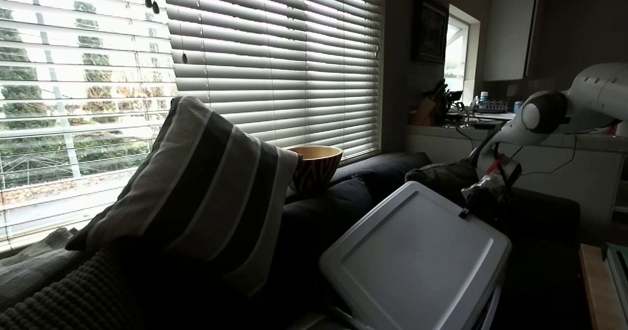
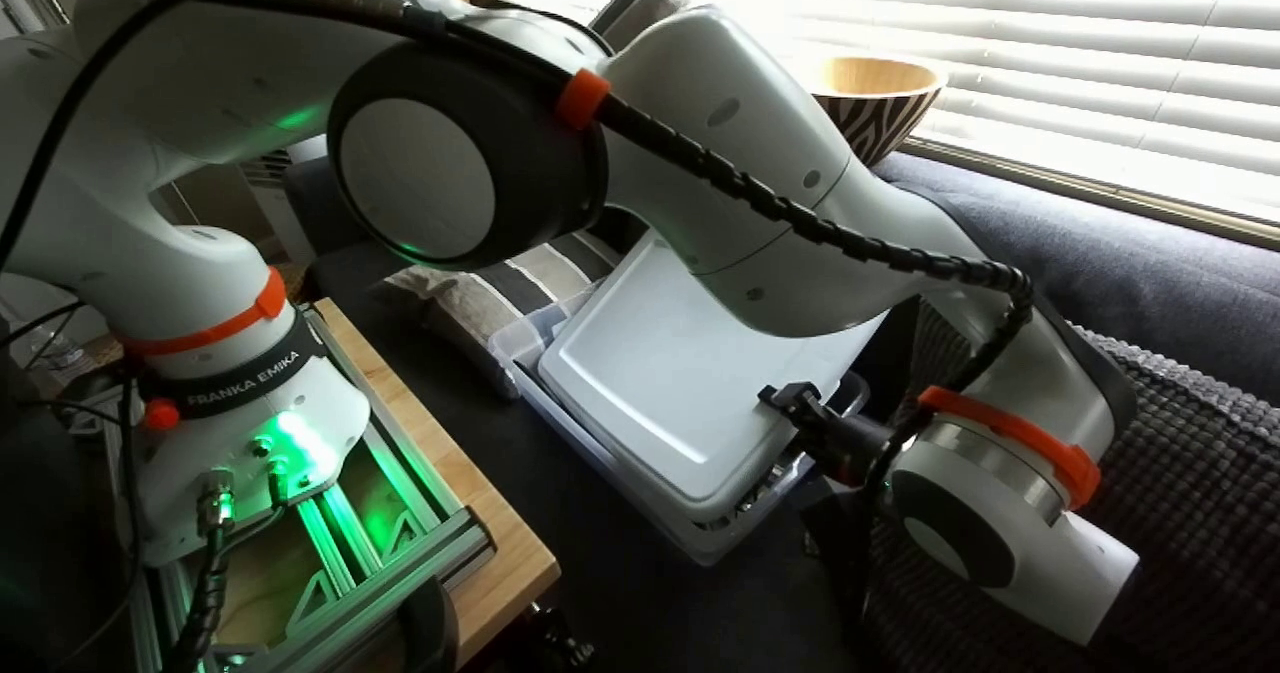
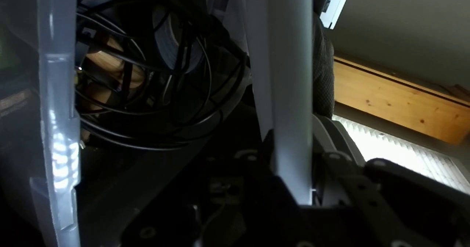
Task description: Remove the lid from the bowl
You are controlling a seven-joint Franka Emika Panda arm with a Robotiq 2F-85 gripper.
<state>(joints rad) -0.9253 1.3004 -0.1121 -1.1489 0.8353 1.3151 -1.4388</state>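
Observation:
The lid [image 1: 417, 266] is a large flat white-grey rectangle with rounded corners. It is tilted, with one side raised above the bin [image 1: 492, 305]. In an exterior view the lid [image 2: 660, 373] covers much of the pale-rimmed bin [image 2: 705, 545], with gaps along the near side. My gripper [image 2: 792, 400] is shut on the lid's edge; this also shows at the gripper [image 1: 463, 213] in an exterior view. In the wrist view the lid's border [image 3: 292, 93] stands between the fingers of my gripper [image 3: 290, 159]. The bin's rim [image 3: 58, 93] is apart from the lid there.
Cables [image 3: 147, 107] and a tape roll [image 3: 174, 43] lie inside the bin. A striped cushion [image 1: 211, 183] and a patterned wooden bowl [image 1: 316, 170] are by the window. The dark sofa [image 2: 1080, 223] surrounds the bin. The robot's wooden table [image 2: 500, 543] stands beside it.

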